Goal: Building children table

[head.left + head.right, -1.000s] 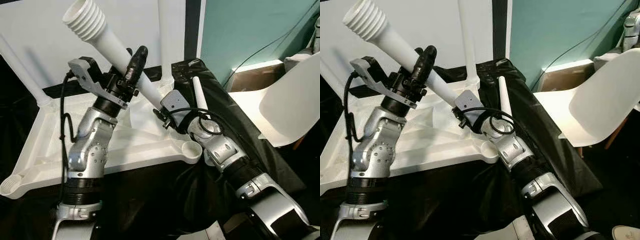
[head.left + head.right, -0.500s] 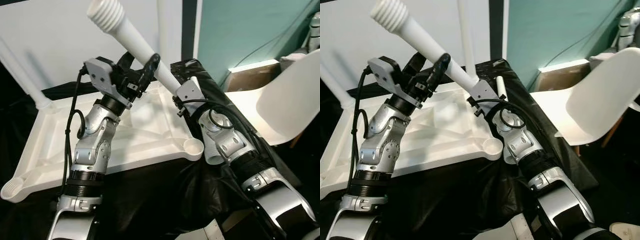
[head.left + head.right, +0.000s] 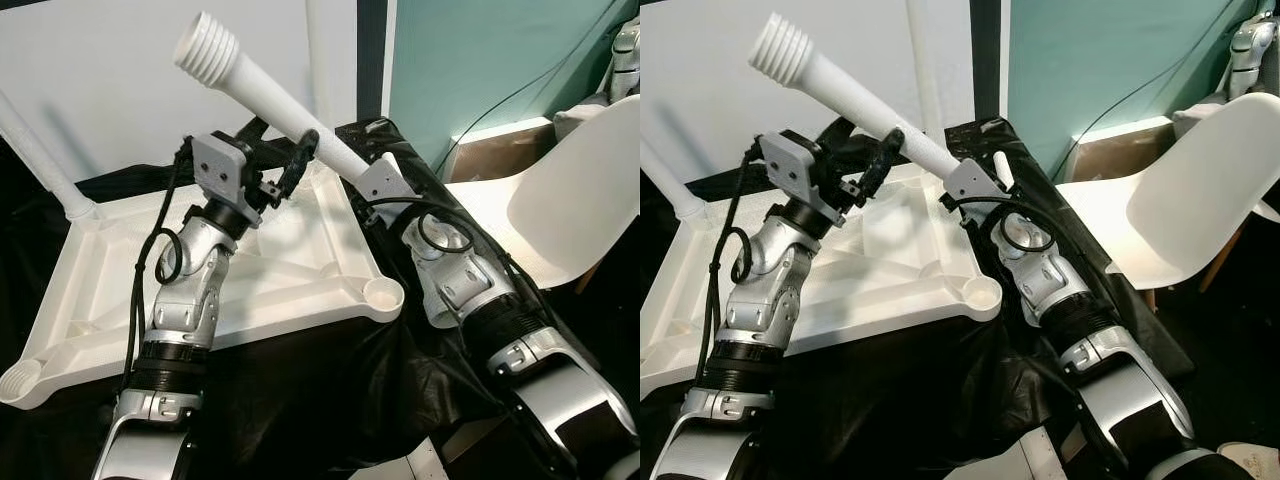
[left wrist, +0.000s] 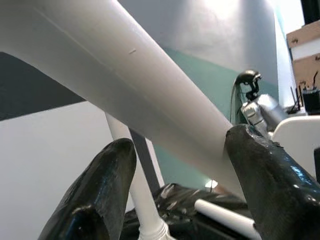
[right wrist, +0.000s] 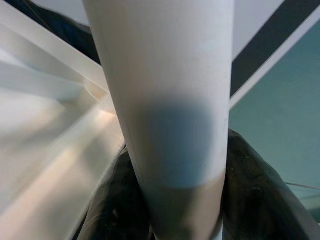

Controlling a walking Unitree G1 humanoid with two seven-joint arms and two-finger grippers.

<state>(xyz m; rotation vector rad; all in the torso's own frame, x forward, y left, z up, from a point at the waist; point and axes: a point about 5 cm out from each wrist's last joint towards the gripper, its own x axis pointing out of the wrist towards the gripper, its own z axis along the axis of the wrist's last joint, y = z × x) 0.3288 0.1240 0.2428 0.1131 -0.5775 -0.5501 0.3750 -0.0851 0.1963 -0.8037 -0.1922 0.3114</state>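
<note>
Above the upturned tabletop [image 3: 300, 262], a white leg [image 3: 268, 97] is held at a slant, its ribbed threaded end up and to the far left, its other end down toward the right. The left gripper [image 3: 288, 165] sits at the leg's middle; in the left wrist view its two black fingers [image 4: 95, 192] stand apart on either side of the leg, one touching it, the other just clear, so it cradles rather than clamps. The right gripper [image 3: 962, 172] holds the leg's lower end, and in the right wrist view the leg [image 5: 172, 125] is pressed between its dark fingers [image 5: 117, 200], closed on it.

The tabletop lies underside up on a black cloth [image 3: 400, 370], with round sockets at its near corners. Two legs [image 3: 40, 150] already stand upright in its far corners. Another loose leg [image 3: 1002, 172] lies on the cloth just beyond the right gripper. A white chair [image 3: 570, 215] stands to the right, before a teal wall [image 3: 480, 50].
</note>
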